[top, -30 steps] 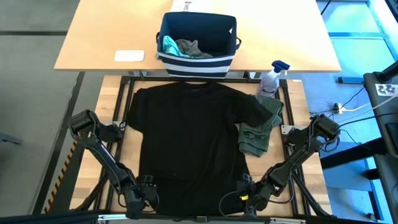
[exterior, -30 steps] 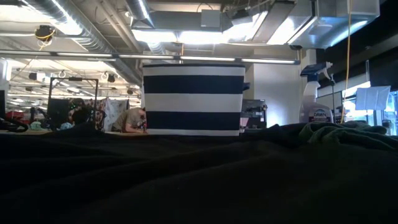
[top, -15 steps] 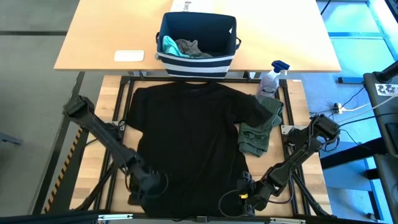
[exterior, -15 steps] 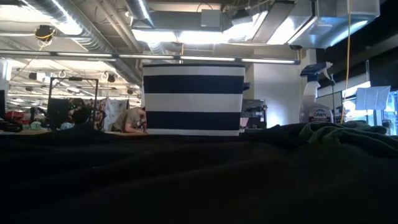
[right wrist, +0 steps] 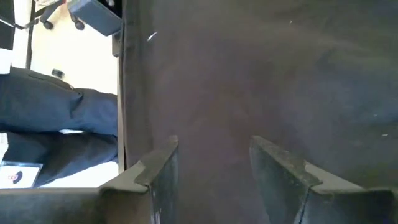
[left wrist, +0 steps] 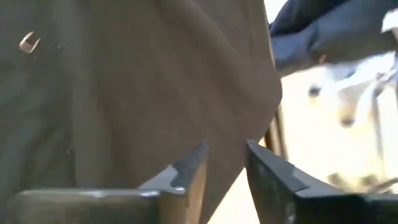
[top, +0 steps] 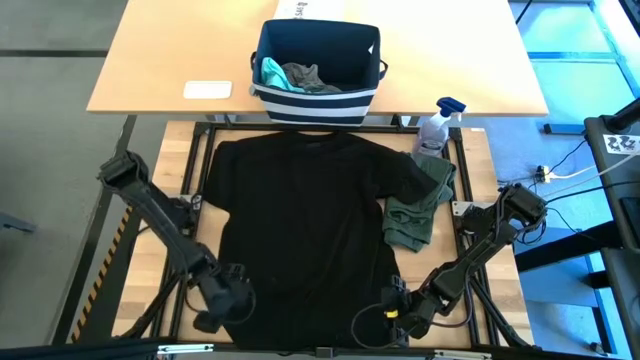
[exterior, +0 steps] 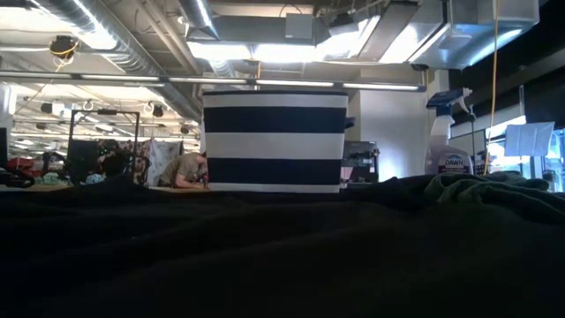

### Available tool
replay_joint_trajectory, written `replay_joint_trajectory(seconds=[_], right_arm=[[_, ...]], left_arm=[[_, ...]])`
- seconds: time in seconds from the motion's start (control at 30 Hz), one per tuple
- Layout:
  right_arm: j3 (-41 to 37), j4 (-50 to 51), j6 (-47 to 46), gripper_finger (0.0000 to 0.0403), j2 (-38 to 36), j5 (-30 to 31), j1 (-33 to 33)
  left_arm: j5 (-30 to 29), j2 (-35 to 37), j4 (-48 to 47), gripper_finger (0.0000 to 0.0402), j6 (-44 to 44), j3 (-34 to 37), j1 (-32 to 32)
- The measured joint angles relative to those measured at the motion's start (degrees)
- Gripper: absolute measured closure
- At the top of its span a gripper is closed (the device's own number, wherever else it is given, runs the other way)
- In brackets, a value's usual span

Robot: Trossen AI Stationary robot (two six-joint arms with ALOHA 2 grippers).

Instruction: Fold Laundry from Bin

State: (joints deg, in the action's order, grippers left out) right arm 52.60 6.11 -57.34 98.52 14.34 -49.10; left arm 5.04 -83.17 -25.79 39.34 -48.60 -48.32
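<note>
A spray bottle [top: 436, 127] stands beside the olive-green piece [top: 418, 208], which lies next to the black T-shirt [top: 305, 228] spread over the tabletop [top: 474, 165]. Beyond its collar, the bin [top: 316, 102] holds teal and grey cloth. Both the left tool [top: 228, 300] and the right tool [top: 392, 312] hover spread at the hem

Overhead light: even and bright from above; you get soft, short shadows around the bin [top: 317, 60].
Black T-shirt [top: 305, 225]: reads as a flat dark mass, folds barely visible to you.
Low view: ceiling lamps [exterior: 243, 49] glare above the bin; cloth in the foreground is underexposed and out of focus.
Left wrist view: motion blur; background beyond the T-shirt is blown out.
Right wrist view: dim, soft, washed-out.
</note>
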Motion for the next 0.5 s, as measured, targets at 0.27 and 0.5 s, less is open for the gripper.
replay_joint_trajectory(seconds=[0.27,0.5], right_arm=[[0.0,0.0,0.0,0.021,0.0,0.2,0.0],[0.0,0.3,0.0,0.021,0.0,2.4,0.0]], left_arm=[[-3.6,-6.0,0.2,0.0235,-17.0,-0.1,-8.5],[-7.8,-12.7,0.2,0.0239,-22.0,-0.2,-11.7]])
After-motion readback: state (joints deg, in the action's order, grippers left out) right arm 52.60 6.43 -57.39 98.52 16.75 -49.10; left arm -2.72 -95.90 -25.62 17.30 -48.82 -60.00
